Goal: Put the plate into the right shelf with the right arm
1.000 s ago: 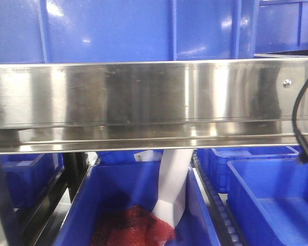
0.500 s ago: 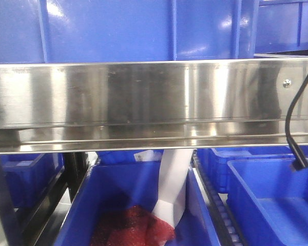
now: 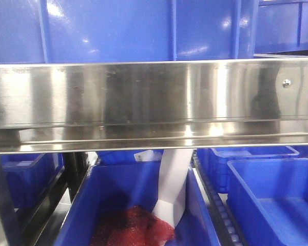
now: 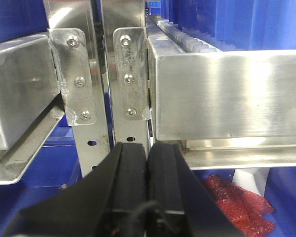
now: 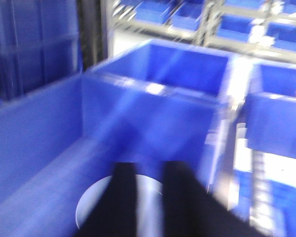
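Right gripper, fingers apart, hovers above plate inside blue bin; placement seemingly done, withdrawal next.

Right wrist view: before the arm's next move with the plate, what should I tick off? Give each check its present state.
1. Plate lies inside the blue bin, seen from the right wrist: ok.
2. Right pincer released from the plate: cannot tell; the picture is blurred and the fingers overlap the plate.
3. Plate flat on the bin floor: cannot tell, only part of it shows.
4. Left pincer shut, nothing between its fingers, in front of the steel upright: ok.
5. Front view below the steel rail shows no arm or cable: ok.
6. Red mesh sits in a different bin: cannot tell.
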Available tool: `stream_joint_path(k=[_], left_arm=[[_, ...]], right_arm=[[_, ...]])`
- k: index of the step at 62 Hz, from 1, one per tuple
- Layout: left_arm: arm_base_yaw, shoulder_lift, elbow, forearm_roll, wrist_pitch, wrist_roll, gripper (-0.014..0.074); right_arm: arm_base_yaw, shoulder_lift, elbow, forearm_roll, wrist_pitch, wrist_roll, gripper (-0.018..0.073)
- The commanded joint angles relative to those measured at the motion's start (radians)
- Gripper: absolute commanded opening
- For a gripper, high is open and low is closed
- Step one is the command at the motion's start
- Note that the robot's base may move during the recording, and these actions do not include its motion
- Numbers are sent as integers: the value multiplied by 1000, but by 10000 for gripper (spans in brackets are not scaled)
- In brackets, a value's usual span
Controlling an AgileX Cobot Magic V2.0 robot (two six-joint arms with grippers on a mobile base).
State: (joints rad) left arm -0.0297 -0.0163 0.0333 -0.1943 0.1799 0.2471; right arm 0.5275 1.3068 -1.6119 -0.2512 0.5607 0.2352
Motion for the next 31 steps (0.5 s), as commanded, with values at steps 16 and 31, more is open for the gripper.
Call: stream_joint_path(k=[16,31], left_arm=[[-6,-10,8,-8,-86,-3,-47],[-6,-10,8,-8,-86,-3,-47]], right_arm=[[1,-442,354,-12,-83,-4,29],[1,-795,700,-12,-106,-4,29]])
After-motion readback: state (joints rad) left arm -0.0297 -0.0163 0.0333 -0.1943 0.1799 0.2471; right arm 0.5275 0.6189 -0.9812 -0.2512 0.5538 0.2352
